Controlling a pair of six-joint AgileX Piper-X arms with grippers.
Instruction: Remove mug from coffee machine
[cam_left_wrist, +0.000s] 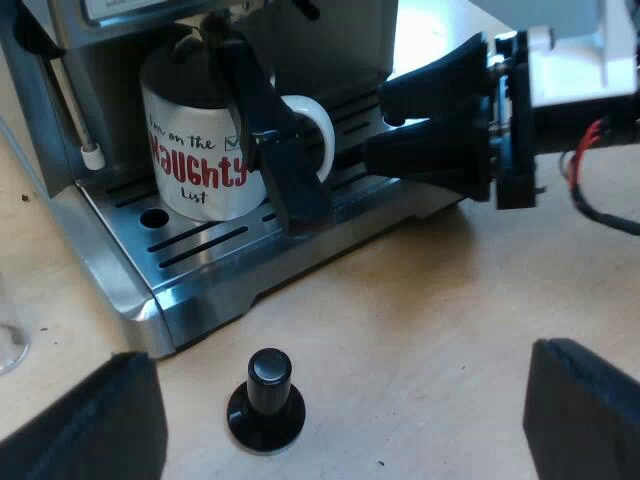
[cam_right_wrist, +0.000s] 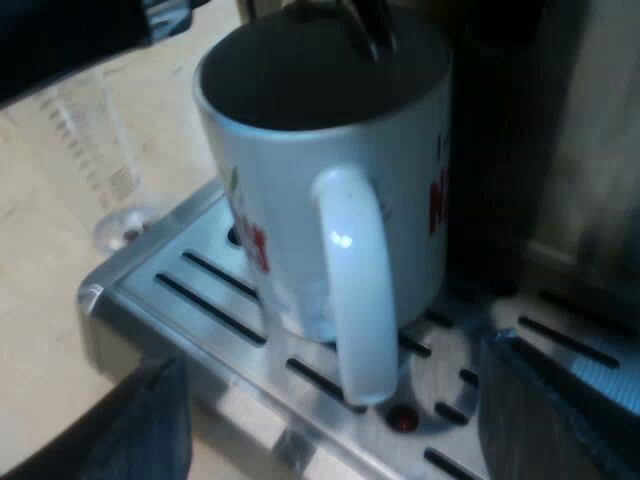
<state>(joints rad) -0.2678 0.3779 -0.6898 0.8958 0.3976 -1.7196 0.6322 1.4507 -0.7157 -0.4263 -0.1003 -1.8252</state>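
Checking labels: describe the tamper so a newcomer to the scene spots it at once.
Find the espresso machine with a mug on its drip tray. On the table by that tray's outer edge stands the tamper: unlike the white mug, all black, round base under a glossy knob.

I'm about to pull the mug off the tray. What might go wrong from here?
The holder handle hangs across the mug, so a straight pull may hit it. The spout hangs over the mug's mouth; lifting early may knock it. The tamper stands just before the tray, in a likely path.
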